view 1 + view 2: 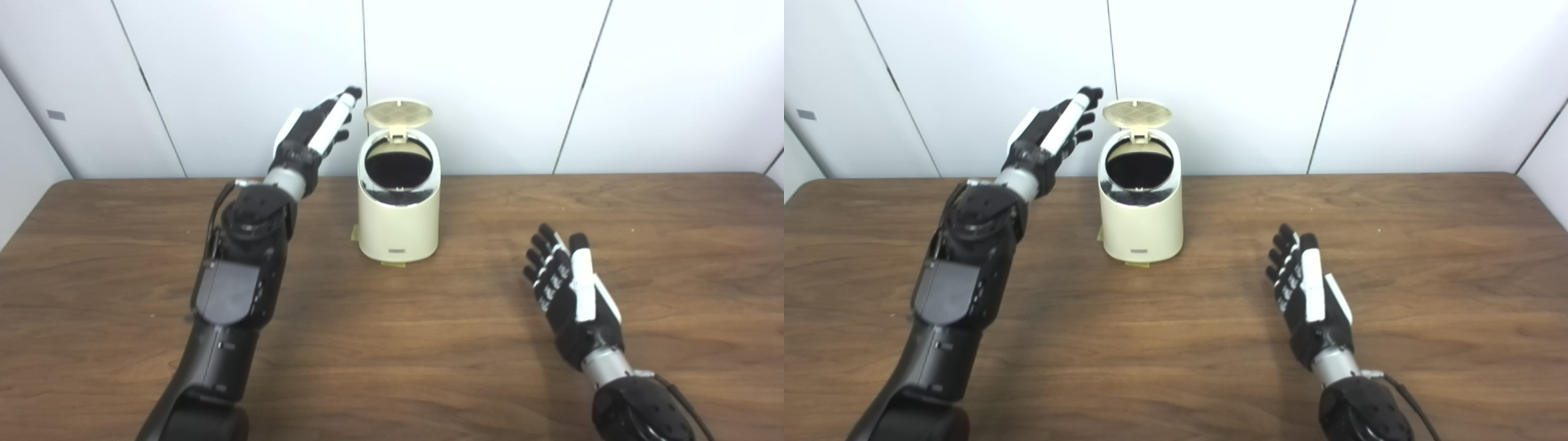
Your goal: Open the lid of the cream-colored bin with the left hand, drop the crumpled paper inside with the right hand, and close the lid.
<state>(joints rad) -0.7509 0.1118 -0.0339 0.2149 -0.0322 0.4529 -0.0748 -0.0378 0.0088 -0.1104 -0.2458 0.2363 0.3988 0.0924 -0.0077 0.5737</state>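
**Bin lid up, both hands empty**

The cream-colored bin (398,211) stands on the wooden table (429,343) near its far edge, close to the white wall panels (490,79). Its lid (397,114) is tipped up and back on the hinge, leaving the dark round opening (398,169) uncovered. The left hand (318,131) is raised just left of the lid, fingers stretched out and apart, gripping nothing; whether a fingertip touches the lid's rim cannot be told. The right hand (1304,288) sits low over the table, well apart from the bin to its right and nearer the robot, fingers extended and slightly spread, empty. No crumpled paper is visible; the bin's interior is too dark to read.
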